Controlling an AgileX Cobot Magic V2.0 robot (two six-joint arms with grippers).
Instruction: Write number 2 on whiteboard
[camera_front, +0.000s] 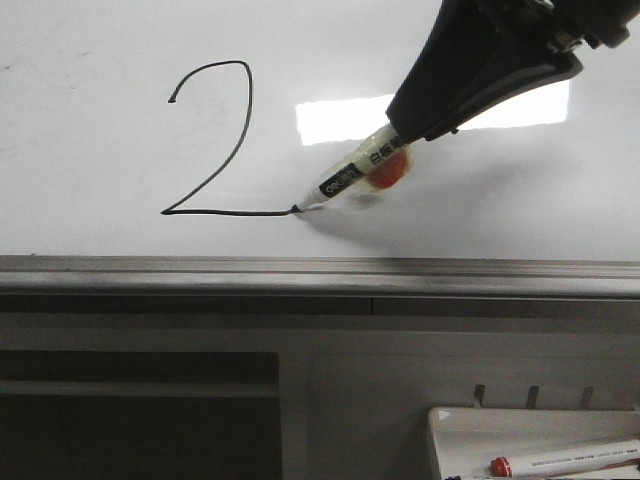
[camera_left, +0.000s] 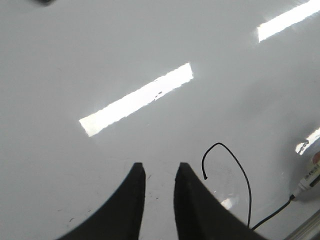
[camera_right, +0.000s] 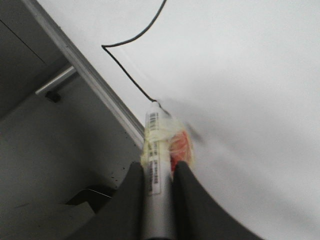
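Boards: one whiteboard (camera_front: 90, 60), grey rail along its lower edge.
Digits: one 2 (camera_front: 212, 140), left half of the board, above the rail; base stroke ends at the pen tip.
Pens: two; one marker (camera_front: 355, 175) touching the board, one red-capped pen (camera_front: 565, 462).
Tray (camera_front: 450, 435): holds the red-capped pen, below the rail at right.
Right gripper (camera_right: 159, 172): clamped on the marker.
Left gripper (camera_left: 159, 172): narrow gap, nothing between the fingers, near the board.

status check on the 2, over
Right gripper shut on marker, tip at base stroke end. Left gripper empty, slightly open. 2 looks complete on whiteboard.
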